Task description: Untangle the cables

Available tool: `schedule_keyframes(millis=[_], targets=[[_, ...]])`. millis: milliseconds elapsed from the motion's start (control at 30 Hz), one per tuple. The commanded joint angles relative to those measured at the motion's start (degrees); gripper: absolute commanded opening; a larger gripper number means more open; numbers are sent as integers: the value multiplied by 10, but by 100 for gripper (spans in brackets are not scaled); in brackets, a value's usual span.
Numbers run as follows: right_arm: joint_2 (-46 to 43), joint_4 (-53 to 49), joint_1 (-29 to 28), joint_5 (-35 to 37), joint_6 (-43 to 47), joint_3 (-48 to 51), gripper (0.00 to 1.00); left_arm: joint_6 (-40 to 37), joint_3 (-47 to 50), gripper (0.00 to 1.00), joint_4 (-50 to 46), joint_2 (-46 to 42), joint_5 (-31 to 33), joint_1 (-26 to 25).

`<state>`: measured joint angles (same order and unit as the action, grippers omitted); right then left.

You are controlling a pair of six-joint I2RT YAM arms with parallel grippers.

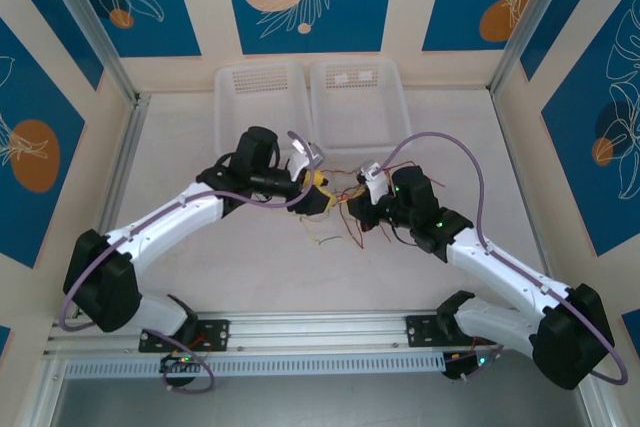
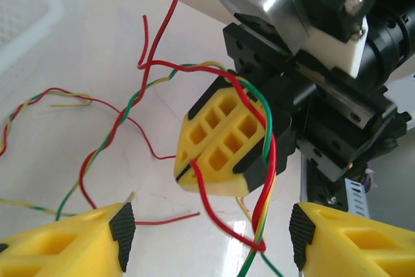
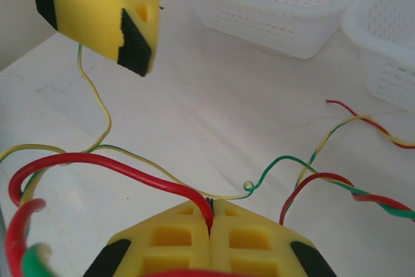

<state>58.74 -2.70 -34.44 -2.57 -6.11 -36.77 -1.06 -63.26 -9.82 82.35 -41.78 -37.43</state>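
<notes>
Cables (image 3: 130, 170), red, green and yellow, curl closest, and my right gripper (image 3: 211, 215) is clamped on them at the seam. From my left wrist they wrap round that gripper and hang between my left gripper's (image 2: 211, 235) parted, empty fingers. Overhead, the tangle is held up off the table (image 1: 250, 277) between both grippers, before two baskets (image 1: 262, 102).

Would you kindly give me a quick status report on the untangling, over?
Left gripper open at the tangle. Right gripper shut on the cables, strands looped over its fingers. Baskets apart, behind.
</notes>
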Motion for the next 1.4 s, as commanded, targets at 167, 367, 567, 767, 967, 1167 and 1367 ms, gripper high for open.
schedule_keyframes(millis=[167,367,567,767,967,1167,1367], targets=[[-58,81,-44,120,56,33,0,-6,-46,53,-35,57,-74,-15],[-78,106,-57,140,63,56,0,2,-50,36,-33,80,-79,-15],[-76,125,-83,188,66,65,0,13,-53,35,-18,95,-89,-17],[-87,149,-90,198,67,76,0,9,-66,48,-30,122,-103,-22],[-91,145,-98,198,78,79,0,12,-64,12,-22,123,-86,-23],[-105,149,-96,213,76,103,0,14,-64,57,-23,111,-65,-22],[-121,143,-96,215,77,125,0,37,-43,64,14,86,-62,-11]])
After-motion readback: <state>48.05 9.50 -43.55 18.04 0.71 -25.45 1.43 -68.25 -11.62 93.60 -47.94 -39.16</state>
